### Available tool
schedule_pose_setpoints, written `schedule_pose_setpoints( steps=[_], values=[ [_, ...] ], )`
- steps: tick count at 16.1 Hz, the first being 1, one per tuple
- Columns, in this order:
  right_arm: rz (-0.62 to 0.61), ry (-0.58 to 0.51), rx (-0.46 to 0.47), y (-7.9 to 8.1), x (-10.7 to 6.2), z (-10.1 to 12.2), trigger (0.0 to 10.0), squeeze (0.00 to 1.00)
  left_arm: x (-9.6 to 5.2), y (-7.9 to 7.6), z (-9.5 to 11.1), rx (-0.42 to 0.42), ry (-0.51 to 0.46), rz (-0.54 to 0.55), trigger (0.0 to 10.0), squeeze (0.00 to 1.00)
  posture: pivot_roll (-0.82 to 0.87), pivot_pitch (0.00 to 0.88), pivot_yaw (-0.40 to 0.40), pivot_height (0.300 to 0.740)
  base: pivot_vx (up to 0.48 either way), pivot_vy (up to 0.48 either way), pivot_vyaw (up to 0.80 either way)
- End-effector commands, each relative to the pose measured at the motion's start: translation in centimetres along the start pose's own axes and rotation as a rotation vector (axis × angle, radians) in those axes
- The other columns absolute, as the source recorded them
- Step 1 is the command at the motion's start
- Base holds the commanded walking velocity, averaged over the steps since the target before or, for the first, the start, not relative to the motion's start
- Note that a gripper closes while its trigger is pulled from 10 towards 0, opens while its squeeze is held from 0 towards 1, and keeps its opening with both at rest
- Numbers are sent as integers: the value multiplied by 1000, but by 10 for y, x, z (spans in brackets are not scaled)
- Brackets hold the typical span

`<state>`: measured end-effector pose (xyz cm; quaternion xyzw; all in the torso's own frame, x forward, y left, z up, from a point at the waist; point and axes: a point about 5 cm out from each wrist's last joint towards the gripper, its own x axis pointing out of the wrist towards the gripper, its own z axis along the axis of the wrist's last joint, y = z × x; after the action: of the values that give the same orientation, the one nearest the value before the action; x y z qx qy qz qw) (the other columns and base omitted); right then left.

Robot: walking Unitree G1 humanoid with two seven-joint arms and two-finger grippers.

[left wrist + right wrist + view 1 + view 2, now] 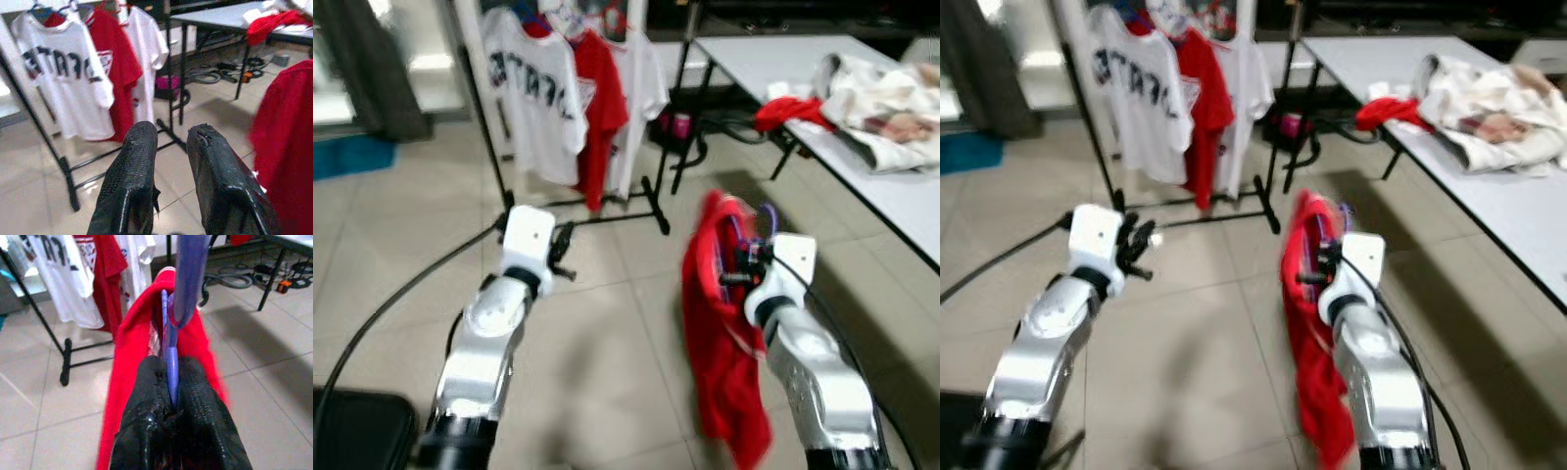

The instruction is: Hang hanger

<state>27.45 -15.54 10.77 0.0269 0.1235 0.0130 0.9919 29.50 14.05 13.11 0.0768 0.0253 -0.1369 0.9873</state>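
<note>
Hanger: a thin purple hanger (pixel 171 357) of smooth plastic is seen, its curved hook rising above a red shirt (pixel 720 343) that is draped over it.
Hanger place: it is held up in front of the robot, on its right side, above the tiled floor (pixel 607 323) and well apart from the rack (pixel 568 211).
Shirt: soft red cloth, hung in loose folds below the right gripper; its collar is bunched around the hanger's neck.
Right gripper: the right gripper (pixel 168 382) is clamped on the hanger's thin stem, with the black textured fingers (pixel 200 401) pressed to either side of it.
Right arm: the silver arm is stretched forward and raised, with the shirt trailing beside the forearm.
Left gripper: the left gripper (pixel 171 147) is held empty, its two ribbed fingers parted by a narrow gap.
Left arm: it is bent forward on the robot's left and pointed toward the rack.
Rack: a black metal frame on floor feet, on which white printed shirts (pixel 533 88) and a red one are hung.
Table: a white table (pixel 773 59) on black legs is set to the right, with crumpled clothes (pixel 871 98) piled on it.
</note>
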Motion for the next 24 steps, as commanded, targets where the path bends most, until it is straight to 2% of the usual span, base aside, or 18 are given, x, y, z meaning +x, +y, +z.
schedule_pose_setpoints(
  steps=[1,7,13,15,17,24],
  values=[
    [-28,-68,-10,-10,0,14,10000,0,3,-9,7,6,-20,-34,10000,0,-23,55,-7,740,307,0,0],
    [-7,-53,-33,-4,-1,8,10000,0,4,-9,5,3,-12,-31,10000,0,-19,66,-19,740,306,0,0],
    [86,-57,-91,6,2,10,10000,0,6,-9,5,-4,-12,-11,10000,0,-12,35,-44,740,312,0,69],
    [84,-56,-98,6,3,10,10000,0,6,-10,5,-7,-12,-11,10000,0,-13,33,-44,740,326,0,800],
    [72,-69,-63,5,3,10,10000,0,6,-11,4,-7,-10,-12,10000,0,-13,33,-44,740,322,0,575],
    [62,-52,-80,3,2,5,10000,0,6,-14,4,-28,-8,-25,10000,0,-18,24,-42,740,327,0,0]
  ],
)
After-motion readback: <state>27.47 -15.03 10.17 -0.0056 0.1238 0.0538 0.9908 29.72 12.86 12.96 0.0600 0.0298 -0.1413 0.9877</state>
